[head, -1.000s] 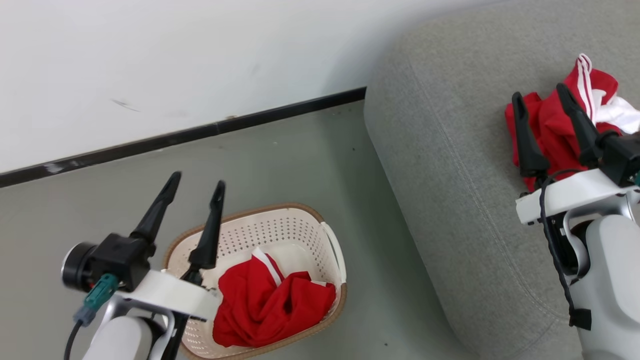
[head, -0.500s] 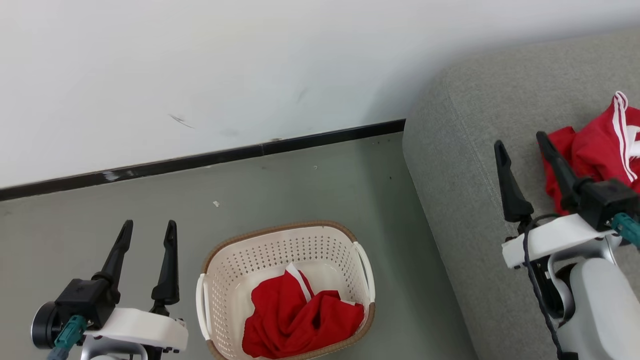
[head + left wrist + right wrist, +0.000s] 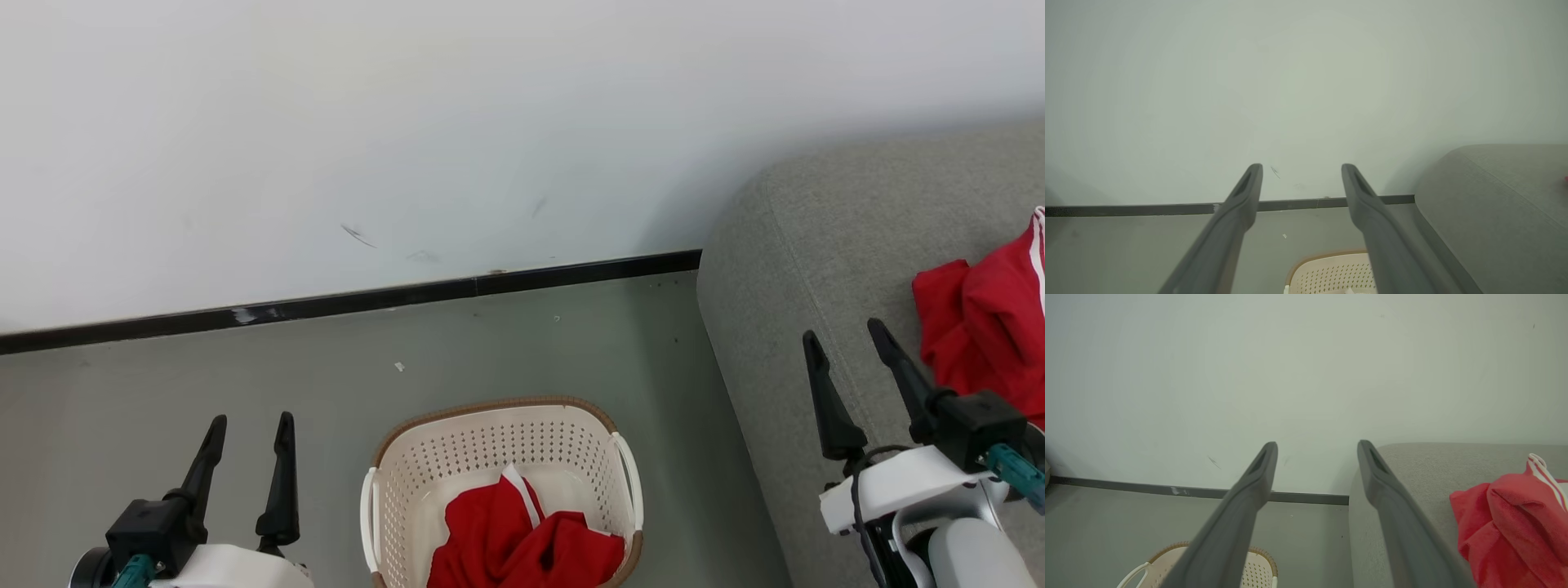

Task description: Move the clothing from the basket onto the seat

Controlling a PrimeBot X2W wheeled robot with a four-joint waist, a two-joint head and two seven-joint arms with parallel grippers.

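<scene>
Crumpled red garment [image 3: 531, 547] low in the basket [image 3: 490, 441], one white stripe showing on top; below and to the right of the left claw [image 3: 252, 420], below and well to the left of the right claw [image 3: 842, 331]. Second red garment [image 3: 976, 327] heaped on the seat [image 3: 784, 245], just right of the right claw's fingers, apart from them. Both claws spread wide and empty, fingers pointing up toward the wall [image 3: 408, 122].

Step in hand, by the look of it: drawing both empty claws back from the basket and the seat heap. The piece left in the basket is best fetched by bringing a claw over the open top, dropping straight down between the walls, and pinching a thick fold near the middle of the heap, not a loose edge, to avoid trailing or snagging on the perforated side. Lift clear of the brown rim before swinging toward the seat; otherwise likely to drag or tip so light a basket. Release beside the heap lying there, well in from the rounded edge.

Count: two red heaps, hard to tell whether either holds more than one piece; one basket; one seat; two claws; one dark skirting strip [image 3: 326, 306] above the grey floor [image 3: 245, 376].
</scene>
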